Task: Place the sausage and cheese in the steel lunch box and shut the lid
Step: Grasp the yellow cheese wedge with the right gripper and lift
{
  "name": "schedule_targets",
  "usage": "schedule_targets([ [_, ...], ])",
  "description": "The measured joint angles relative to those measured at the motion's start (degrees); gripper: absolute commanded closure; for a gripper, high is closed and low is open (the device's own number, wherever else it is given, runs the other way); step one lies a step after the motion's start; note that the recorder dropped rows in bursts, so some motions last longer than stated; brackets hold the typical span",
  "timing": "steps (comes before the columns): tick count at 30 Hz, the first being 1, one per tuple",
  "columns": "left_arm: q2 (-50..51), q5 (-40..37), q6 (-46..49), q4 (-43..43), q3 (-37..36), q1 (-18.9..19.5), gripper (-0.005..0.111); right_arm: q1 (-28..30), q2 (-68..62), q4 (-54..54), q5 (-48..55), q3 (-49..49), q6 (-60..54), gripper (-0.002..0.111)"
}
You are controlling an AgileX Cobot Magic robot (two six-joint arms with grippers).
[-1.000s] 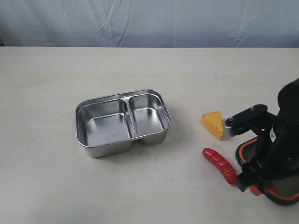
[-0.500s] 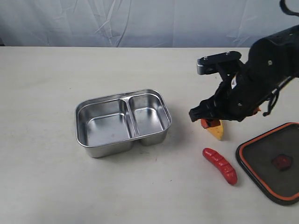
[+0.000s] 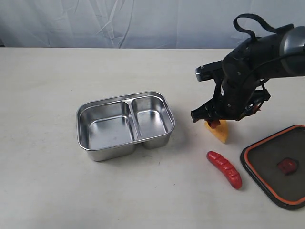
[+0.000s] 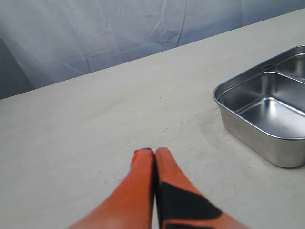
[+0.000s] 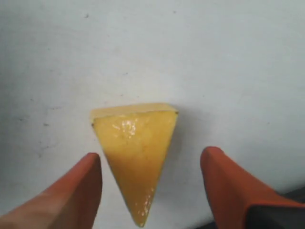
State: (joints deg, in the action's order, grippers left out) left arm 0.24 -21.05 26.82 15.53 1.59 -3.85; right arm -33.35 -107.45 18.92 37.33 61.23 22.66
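Cheese [image 5: 133, 143]: glossy yellow-orange wedge, paler top, between wide-open right gripper [image 5: 151, 156], ungripped; left gripper [image 4: 154, 151] closed, empty.

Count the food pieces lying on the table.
2. The cheese lies under the open right gripper, right of the lunch box; the sausage lies nearer the camera, beside the lid.

Right claw [image 3: 211, 121] hangs over the cheese [image 3: 220, 132], sausage [image 3: 224, 169] lying nearby.

Exterior: raised, oblique, whole table [image 3: 47, 191]
Left wrist: low along table, shares steel lunch box [image 4: 248, 134] with exterior
Right wrist: close, straight down on cheese [image 5: 136, 157]
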Motion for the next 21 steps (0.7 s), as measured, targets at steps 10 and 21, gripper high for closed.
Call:
schedule_targets([
  [10, 0.00, 0.00, 0.00, 0.00, 0.00, 0.00, 0.107, 0.00, -5.47, -0.12, -3.85, 0.09, 0.20, 0.094],
  [21, 0.00, 0.00, 0.00, 0.00, 0.00, 0.00, 0.107, 0.00, -2.51, -0.51, -1.54, 0.09, -0.38, 0.108],
])
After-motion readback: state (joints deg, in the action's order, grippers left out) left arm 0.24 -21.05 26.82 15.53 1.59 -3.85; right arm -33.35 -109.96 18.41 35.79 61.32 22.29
